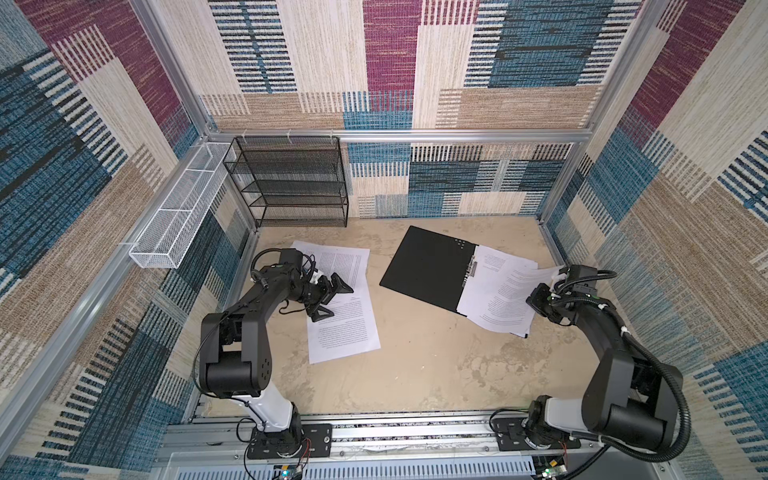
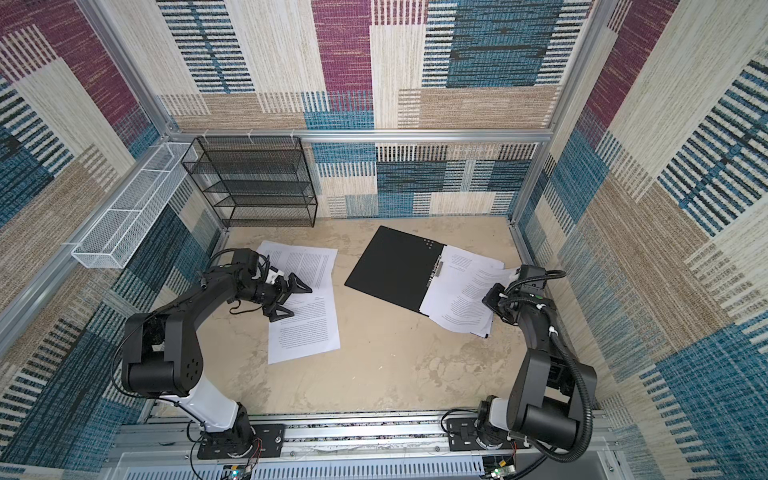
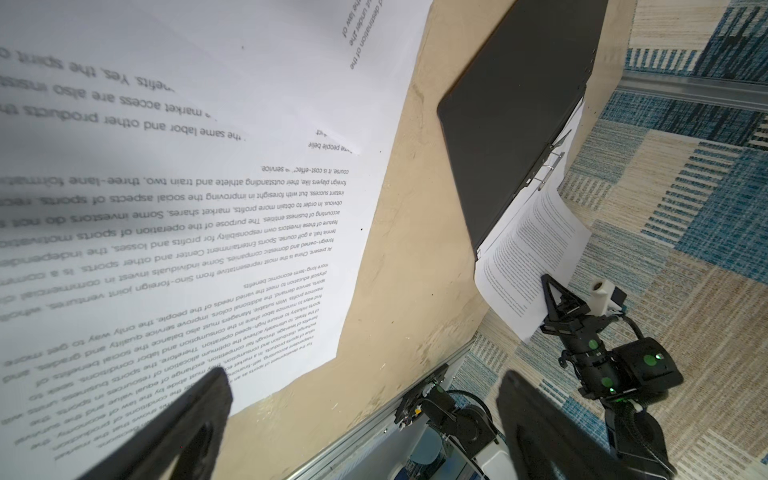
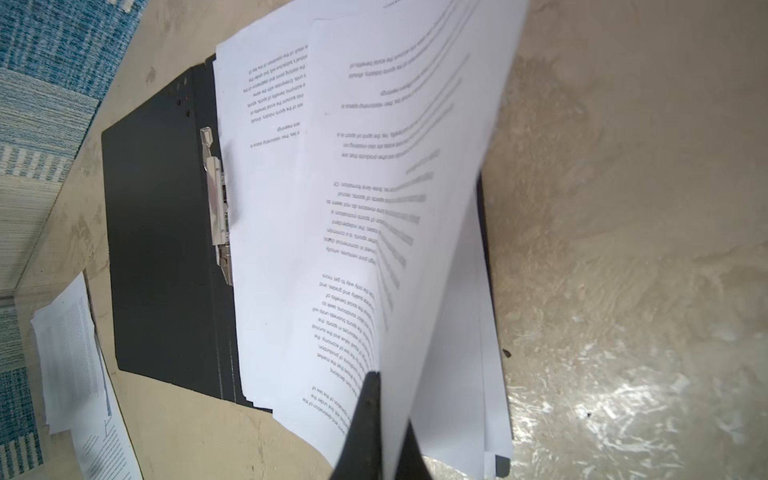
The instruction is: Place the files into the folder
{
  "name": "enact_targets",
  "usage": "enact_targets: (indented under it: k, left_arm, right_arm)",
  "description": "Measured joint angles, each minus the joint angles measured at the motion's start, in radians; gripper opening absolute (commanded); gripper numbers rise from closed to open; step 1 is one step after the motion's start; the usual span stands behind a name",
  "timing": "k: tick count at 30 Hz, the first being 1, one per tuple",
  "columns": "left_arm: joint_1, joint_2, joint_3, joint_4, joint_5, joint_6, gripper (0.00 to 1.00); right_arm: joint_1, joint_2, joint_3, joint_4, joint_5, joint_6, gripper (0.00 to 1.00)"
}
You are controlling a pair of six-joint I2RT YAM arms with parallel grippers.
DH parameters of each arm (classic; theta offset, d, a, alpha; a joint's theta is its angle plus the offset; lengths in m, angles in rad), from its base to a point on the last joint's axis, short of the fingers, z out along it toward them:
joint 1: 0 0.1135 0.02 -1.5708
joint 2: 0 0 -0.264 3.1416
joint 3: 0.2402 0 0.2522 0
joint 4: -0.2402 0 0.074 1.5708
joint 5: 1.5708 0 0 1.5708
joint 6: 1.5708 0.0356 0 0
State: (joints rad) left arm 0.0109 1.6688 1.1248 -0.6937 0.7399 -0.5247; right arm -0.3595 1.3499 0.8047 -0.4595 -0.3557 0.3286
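Lying nearest: two loose white printed paper sheets (image 1: 345, 328) overlap flat on the left of the beige mottled worktop (image 1: 415, 365), well apart from the open flat folder with the black inside (image 1: 428, 266). They are not yet filed, so they look like the work that is left.
Left claw (image 1: 338, 300): it hovers just above those loose sheets with its jaws spread wide and nothing between them. That stance suits coming down on a sheet's edge.
Right claw (image 4: 376, 384): it is clamped tight on the outer margin of one white printed sheet (image 4: 415, 166). With only that edge pinched, the page bows upward and the rest of it drapes over the pile.
Reason for the hold: probably that an outer-edge grip leaves the spine side free to slide in toward the clip.
Filed pile (image 1: 494, 299): several white printed sheets lie fanned and askew on the folder's right half, with corners overhanging its edge. They will likely need squaring before the cover can close.
Folder: it lies flat and open, right of centre, with its left cover bare, so nothing blocks the way in.
Silver metal spine clip (image 4: 216, 195): it runs along the spine, just beside the pile's inner edge. Its lever seems raised, leaving the pages unclamped.
Far and left walls: a black wire-mesh shelf rack (image 1: 291, 183) and a white wire-mesh basket (image 1: 174, 224) stand clear of the task.
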Motion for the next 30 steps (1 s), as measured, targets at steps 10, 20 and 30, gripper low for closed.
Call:
enact_targets:
  k: [10,20,30]
  left_arm:
    - [0.000,0.001,-0.016,0.025,0.026,0.000,1.00]
    - [0.000,0.004,-0.019,0.035,0.033,0.000,1.00]
    - [-0.045,-0.050,-0.048,0.131,0.157,-0.001,1.00]
  right_arm:
    - [0.006,0.132,0.042,0.026,0.035,-0.058,0.00]
    - [0.027,0.238,0.114,0.054,0.051,-0.080,0.00]
    - [0.060,0.293,0.155,0.058,0.052,-0.117,0.00]
